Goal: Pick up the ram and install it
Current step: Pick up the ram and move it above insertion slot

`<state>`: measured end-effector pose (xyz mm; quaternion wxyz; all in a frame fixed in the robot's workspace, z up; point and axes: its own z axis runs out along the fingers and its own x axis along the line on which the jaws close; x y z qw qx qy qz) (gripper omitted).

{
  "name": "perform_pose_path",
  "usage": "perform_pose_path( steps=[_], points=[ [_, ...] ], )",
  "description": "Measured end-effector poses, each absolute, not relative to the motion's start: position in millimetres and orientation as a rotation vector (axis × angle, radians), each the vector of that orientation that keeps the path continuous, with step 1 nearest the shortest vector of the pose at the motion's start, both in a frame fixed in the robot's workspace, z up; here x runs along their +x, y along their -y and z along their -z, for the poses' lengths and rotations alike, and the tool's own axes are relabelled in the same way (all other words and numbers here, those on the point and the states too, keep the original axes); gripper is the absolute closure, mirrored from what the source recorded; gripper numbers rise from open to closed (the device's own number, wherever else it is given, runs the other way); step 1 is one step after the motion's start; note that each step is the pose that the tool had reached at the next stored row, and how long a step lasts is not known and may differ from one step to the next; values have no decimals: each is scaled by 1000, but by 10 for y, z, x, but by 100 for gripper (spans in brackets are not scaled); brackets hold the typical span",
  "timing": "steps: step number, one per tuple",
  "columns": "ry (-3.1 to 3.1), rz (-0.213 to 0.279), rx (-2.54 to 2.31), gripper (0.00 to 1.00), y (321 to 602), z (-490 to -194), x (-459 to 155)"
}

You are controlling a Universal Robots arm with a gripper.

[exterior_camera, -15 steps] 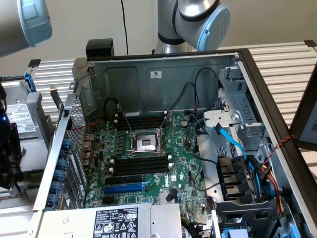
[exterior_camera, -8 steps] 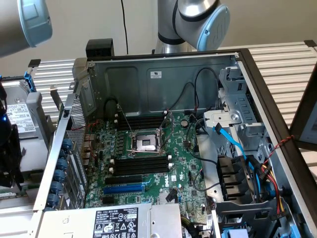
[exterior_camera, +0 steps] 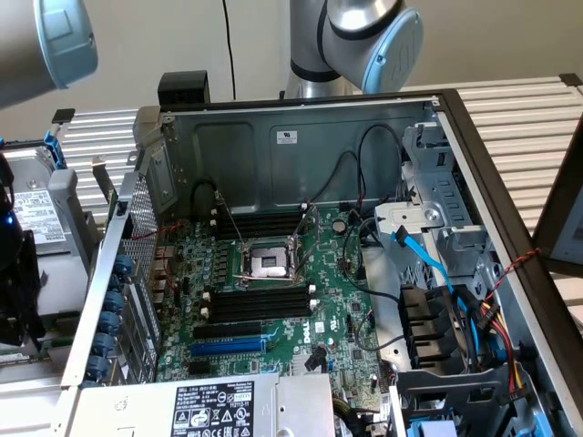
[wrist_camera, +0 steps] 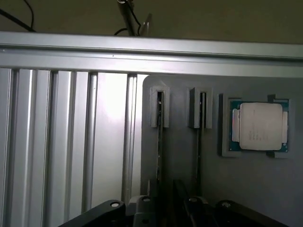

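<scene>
Wrist view, gripper: the gripper [wrist_camera: 165,204] sits over one end of the ram [wrist_camera: 160,142], with its black body on either side of the stick. Whether it has closed on the board or merely straddles it cannot be told.
Ram: it stands on edge in the grey holder [wrist_camera: 180,94], in the slot farther from the CPU [wrist_camera: 259,126]. Its far end is seated in the guide, so it does not look lifted.
Step in hand: the pick-up, by my judgement barely begun.
Doing it well: grip the board on its flat faces, square to the slot. Draw it straight out along the guides so it neither binds nor tilts. Keep clear of the second stick [wrist_camera: 201,142] just beside it.
Sticks in holder: two, parallel, each in its own slot.
CPUs: one, in a pocket beside the second stick.
Under the holder: ribbed metal table [wrist_camera: 71,142].
Exterior view, board: one motherboard [exterior_camera: 273,364] inside the open case [exterior_camera: 301,137].
Memory slots: two black groups, the far bank [exterior_camera: 260,224] and the near bank [exterior_camera: 257,303], either side of the socket [exterior_camera: 271,264]. All look empty, and they are too close-set to count singly.
Blue expansion slot [exterior_camera: 228,346]: one.
</scene>
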<state>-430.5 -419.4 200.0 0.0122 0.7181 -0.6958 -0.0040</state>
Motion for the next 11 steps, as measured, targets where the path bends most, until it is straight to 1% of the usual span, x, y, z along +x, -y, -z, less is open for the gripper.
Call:
perform_pose_path(
  steps=[3, 4, 5, 7, 11],
  points=[
    [2171, 12, 2238, 73, 4194, -1993, -4304],
    [2171, 12, 2238, 75, 4194, -1994, -4304],
    [2171, 12, 2238, 75, 4194, -1994, -4304],
    [2171, 12, 2237, 87, 4194, -1993, -4304],
    [2171, 12, 2238, 88, 4194, -1992, -4304]
  ],
)
